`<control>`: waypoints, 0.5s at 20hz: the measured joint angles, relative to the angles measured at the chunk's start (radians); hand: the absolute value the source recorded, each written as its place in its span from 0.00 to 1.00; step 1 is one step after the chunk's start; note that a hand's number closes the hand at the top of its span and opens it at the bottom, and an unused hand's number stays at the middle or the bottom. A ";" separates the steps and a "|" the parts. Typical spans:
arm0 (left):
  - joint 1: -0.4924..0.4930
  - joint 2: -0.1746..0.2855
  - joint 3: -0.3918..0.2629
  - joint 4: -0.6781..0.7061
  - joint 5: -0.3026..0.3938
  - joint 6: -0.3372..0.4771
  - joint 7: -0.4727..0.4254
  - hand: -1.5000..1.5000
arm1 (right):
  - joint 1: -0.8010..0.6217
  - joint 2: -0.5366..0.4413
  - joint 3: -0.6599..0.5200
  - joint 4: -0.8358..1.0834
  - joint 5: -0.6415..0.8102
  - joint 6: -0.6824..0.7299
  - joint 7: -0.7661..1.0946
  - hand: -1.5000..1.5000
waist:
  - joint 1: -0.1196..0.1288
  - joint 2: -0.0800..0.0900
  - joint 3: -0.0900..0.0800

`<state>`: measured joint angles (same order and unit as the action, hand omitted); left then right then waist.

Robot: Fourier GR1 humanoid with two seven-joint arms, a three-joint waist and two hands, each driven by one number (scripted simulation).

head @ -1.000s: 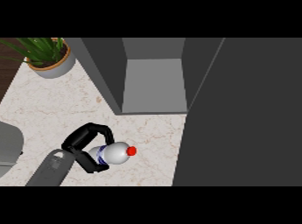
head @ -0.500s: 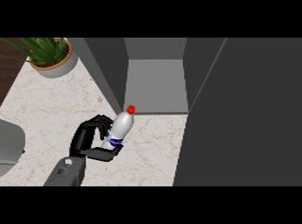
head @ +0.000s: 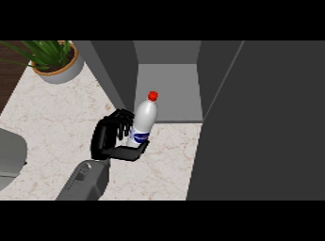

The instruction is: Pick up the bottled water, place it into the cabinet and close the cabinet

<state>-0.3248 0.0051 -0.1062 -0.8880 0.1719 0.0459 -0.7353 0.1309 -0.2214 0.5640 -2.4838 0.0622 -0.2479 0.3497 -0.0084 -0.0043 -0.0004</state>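
Your left robot hand (head: 112, 136) grasps the bottled water (head: 144, 117), cap up over the desk (head: 53, 113) at the mouth of the open cabinet (head: 168, 94), so you look mid-carry and should next ease it toward 1 o'clock, inside, before releasing.

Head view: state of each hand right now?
Left hand: closed around the water bottle, holding it in front of the open cabinet.
Right hand: not in view.
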 measured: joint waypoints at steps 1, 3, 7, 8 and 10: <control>-0.006 -0.001 -0.028 -0.030 0.028 0.018 0.034 1.00 | -0.005 -0.005 -0.009 0.001 -0.001 0.003 0.000 0.00 | 0.000 0.000 0.000; -0.016 -0.003 -0.081 -0.087 0.068 0.074 0.089 1.00 | -0.011 -0.009 -0.008 -0.002 0.000 -0.002 0.011 0.00 | -0.001 0.000 0.000; -0.044 -0.004 -0.132 -0.176 0.107 0.143 0.194 1.00 | 0.037 -0.024 0.003 -0.003 -0.001 0.001 -0.036 0.00 | -0.001 0.000 0.001; -0.050 -0.004 -0.157 -0.198 0.120 0.174 0.215 1.00 | 0.035 -0.022 0.009 -0.003 -0.001 -0.002 -0.035 0.00 | -0.001 0.000 0.000; -0.077 -0.004 -0.180 -0.218 0.136 0.217 0.249 1.00 | 0.033 -0.019 0.022 -0.006 0.001 -0.014 -0.024 0.00 | -0.003 0.001 0.000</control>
<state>-0.4015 0.0006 -0.2861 -1.1056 0.3084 0.2626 -0.4865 0.1635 -0.2406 0.5858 -2.4902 0.0636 -0.2621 0.3259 -0.0111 -0.0036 -0.0002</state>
